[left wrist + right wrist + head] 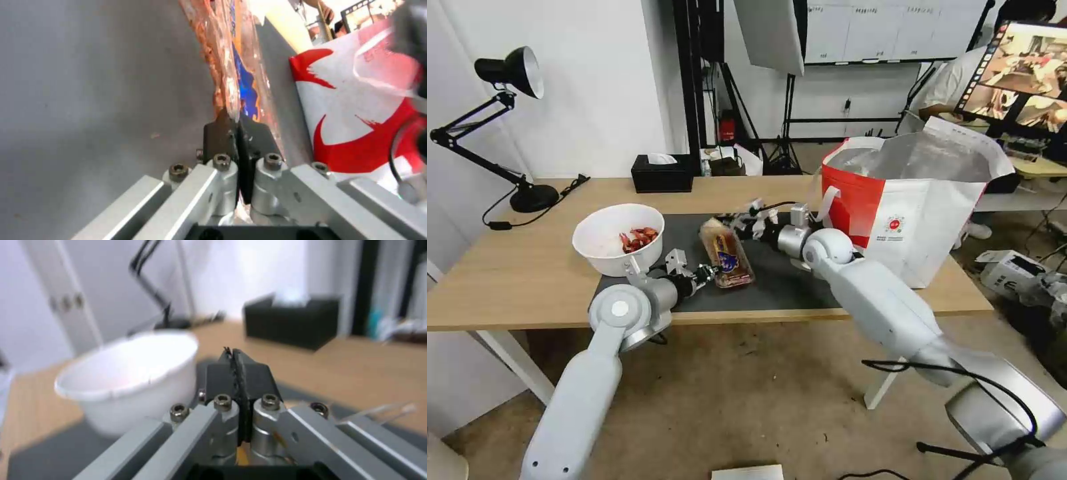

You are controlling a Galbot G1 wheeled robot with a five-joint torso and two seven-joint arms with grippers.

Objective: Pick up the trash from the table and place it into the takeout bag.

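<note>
The left gripper (710, 272) has its jaws clamped on the near edge of the clear hinged plastic tray with red scraps (726, 252), pinching the rim flat between the black pads (221, 133). The tray lies on the dark grey mat (787, 280) of the long light-wood table (514, 267), its long axis running straight away from those jaws toward the table's far edge. At that far end sits the right gripper (746, 220), jaws pressed together; they do not hold the rim. The white round bowl of red shells (618, 239) stands just beside the left jaws; the red-and-white takeout bag (907, 207) stands beyond the right gripper.
</note>
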